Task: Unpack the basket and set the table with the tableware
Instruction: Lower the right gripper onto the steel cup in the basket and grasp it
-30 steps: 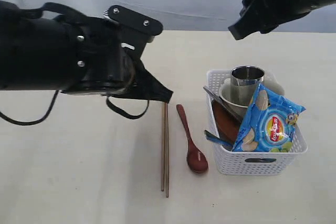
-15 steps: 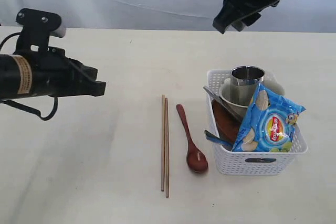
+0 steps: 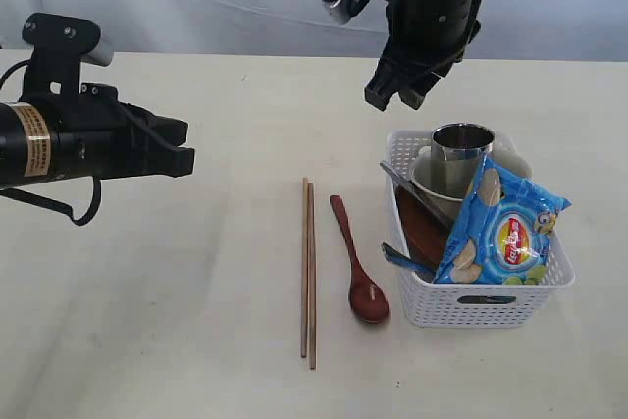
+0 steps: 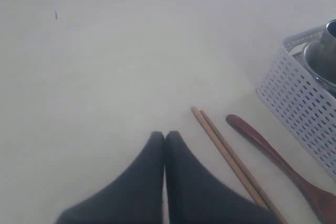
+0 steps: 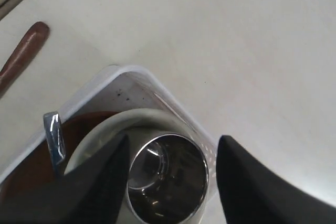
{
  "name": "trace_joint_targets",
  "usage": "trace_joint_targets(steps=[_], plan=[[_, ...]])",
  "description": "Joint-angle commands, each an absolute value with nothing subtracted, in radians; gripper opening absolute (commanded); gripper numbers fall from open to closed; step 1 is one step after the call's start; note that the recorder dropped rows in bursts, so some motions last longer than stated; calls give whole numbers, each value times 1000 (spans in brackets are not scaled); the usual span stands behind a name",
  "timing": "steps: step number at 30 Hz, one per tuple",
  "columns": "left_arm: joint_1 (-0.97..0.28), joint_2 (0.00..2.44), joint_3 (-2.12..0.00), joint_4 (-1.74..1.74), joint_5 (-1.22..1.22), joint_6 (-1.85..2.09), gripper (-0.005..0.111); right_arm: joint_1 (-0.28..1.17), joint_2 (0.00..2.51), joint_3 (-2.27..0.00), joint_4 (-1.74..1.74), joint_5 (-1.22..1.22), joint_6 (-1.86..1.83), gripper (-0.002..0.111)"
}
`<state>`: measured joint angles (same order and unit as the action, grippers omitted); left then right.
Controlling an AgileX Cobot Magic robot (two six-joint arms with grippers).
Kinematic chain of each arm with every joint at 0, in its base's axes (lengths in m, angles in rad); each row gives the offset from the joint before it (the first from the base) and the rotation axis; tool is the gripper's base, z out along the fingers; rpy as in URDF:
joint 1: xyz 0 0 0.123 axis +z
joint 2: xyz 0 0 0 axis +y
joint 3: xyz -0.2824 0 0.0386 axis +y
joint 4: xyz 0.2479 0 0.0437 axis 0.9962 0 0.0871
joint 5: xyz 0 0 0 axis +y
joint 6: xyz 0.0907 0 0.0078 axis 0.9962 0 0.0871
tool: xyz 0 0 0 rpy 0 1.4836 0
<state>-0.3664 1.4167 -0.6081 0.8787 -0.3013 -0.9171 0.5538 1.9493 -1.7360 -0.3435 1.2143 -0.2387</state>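
Observation:
The white basket (image 3: 471,306) stands on the table (image 3: 177,311) at the right. It holds the steel cup (image 3: 461,149) inside the white bowl (image 3: 429,183), the brown plate (image 3: 422,228) and steel cutlery (image 3: 405,260). The two chopsticks (image 3: 308,272) and the reddish wooden spoon (image 3: 358,267) lie side by side on the table left of the basket. My right gripper (image 3: 392,95) hangs open above the basket's far corner. In the right wrist view the right gripper (image 5: 173,140) straddles the cup (image 5: 167,179) from above without touching it. My left gripper (image 3: 186,159) is shut and empty, far left of the chopsticks (image 4: 226,156).
A blue crisp packet (image 3: 500,228) leans in the front of the basket, covering part of the plate and bowl. The left arm's dark body (image 3: 59,134) hovers over the table's left side. A pale curtain hangs behind the table.
The left arm has pulled back to the left, away from the chopsticks. The right arm has come down from the upper right to above the cup.

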Motion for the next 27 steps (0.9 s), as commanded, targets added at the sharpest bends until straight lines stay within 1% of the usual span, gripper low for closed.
trace_joint_targets(steps=[1,5,9,16,23,25,27], plan=[[-362,1408,-602,885,-309,-911,0,548,1970,-1739,-337,1221,-206,49],[-362,1408,-602,885,-309,-911,0,546,1973,-1682,-343,1221,-206,49],[-362,1408,-602,885,-309,-911,0,513,1973,-1638,-339,1221,-206,49],[-362,1408,-602,885,-309,-911,0,480,1977,-1637,-216,1221,-206,49],[-362,1408,-602,885,-309,-911,0,480,2031,-1637,-205,1221,-206,49],[-362,1408,-602,885,-309,-911,0,480,2046,-1637,-205,1221,-206,45],[-362,1408,-602,885,-309,-911,0,480,2053,-1637,-205,1221,-206,37]])
